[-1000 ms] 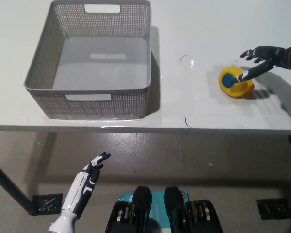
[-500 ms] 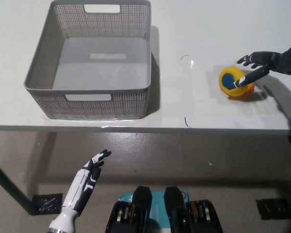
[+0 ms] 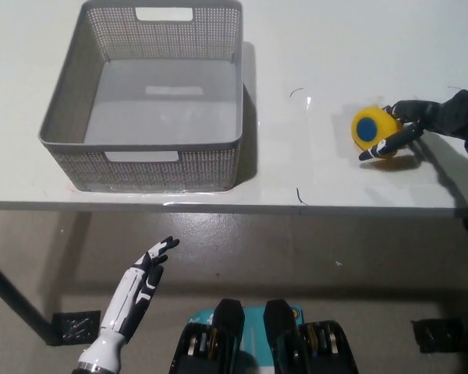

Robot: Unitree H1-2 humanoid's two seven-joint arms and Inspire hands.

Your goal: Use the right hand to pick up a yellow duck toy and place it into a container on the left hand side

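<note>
A white table (image 3: 312, 47) filled the upper half of the head view, its front edge running across the middle of the picture.

At about ten o'clock on the table sat a grey mesh basket (image 3: 218, 167), square, with cut-out handles on its near and far walls. Nothing lay inside it.

Below the table edge, at about seven o'clock in the picture, the white left hand (image 3: 144, 280) hung over the floor, well apart from everything on the table. Its fingers were spread and it held nothing.

At about two o'clock, near the table's right side, lay the yellow duck toy (image 3: 377, 128), a rounded yellow body with a blue disc facing up toward the camera. It was well apart from the basket, with bare tabletop between them.

The black right hand (image 3: 421, 121) came in from the right edge and met the toy on its three o'clock side. One finger ran along the toy's near edge, toward five o'clock, and others curled at its far right; they looked to be closing around it. Whether the grip was already firm could not be told, and the toy rested on the table.

The toy lay at nine o'clock from the right hand's palm, and the basket lay further along that same direction. The right hand was by far the nearer one, so the coming lift would likely carry the toy leftward over the basket's right wall.
</note>
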